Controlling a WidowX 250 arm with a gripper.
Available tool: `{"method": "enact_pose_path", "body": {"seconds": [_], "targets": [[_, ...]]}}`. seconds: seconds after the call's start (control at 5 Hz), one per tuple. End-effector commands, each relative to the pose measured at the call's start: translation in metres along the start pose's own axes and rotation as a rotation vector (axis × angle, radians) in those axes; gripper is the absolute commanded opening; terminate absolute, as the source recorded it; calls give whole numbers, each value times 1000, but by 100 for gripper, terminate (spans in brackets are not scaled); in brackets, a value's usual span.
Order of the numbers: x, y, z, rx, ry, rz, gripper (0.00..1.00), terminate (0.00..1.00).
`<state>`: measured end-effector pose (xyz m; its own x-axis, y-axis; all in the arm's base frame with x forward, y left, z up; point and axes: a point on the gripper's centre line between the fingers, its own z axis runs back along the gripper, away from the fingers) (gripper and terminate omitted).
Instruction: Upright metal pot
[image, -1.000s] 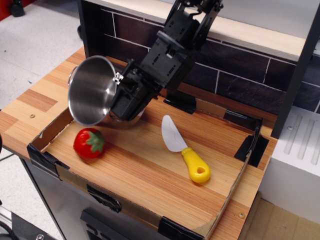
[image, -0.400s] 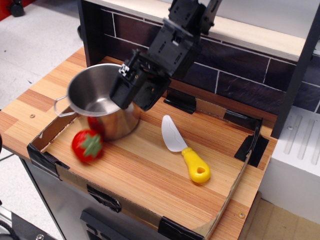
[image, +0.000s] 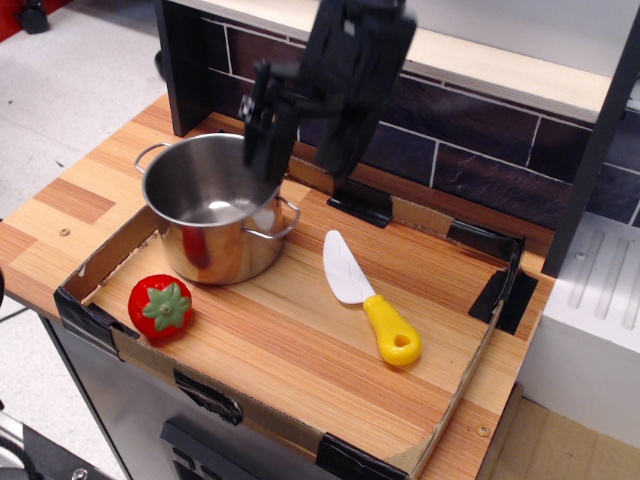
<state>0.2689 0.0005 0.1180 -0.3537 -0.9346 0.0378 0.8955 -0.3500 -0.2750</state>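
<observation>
The shiny stainless-steel cylindrical pot (image: 215, 210) with wire loop handles stands upright, mouth up, on the striped wooden worktop (image: 300, 350) at the back-left of the low cardboard-walled tray (image: 455, 405); the uprighting step looks essentially done, and the step in hand is the release and retreat; the black end effector (image: 268, 135) hangs just over the pot's back rim, and whether its fingers are parted or closed cannot be told from this angle — nothing appears to be held, though contact with the rim cannot be ruled out; the next move likely calls for a straight lift clear of the rim, so the pot is not nudged or tipped again; the red toy strawberry (image: 160, 307) with green leaves sits near the pot's front-left, apart from it, and the white-bladed knife (image: 368, 300) with a yellow handle lies to the right, well clear; compared with a second ago — the pot was tilted on its side, mouth toward the camera, clamped by the arm; since then it has come level, the arm has risen, and the strawberry has shifted slightly toward the tray's front-left corner
</observation>
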Motion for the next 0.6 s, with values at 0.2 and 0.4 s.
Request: {"method": "enact_pose_path", "body": {"seconds": [0.2,0.4], "targets": [[5,-30,82,300,-137,-121,100,0],[5,-30,82,300,-137,-121,100,0]]}}
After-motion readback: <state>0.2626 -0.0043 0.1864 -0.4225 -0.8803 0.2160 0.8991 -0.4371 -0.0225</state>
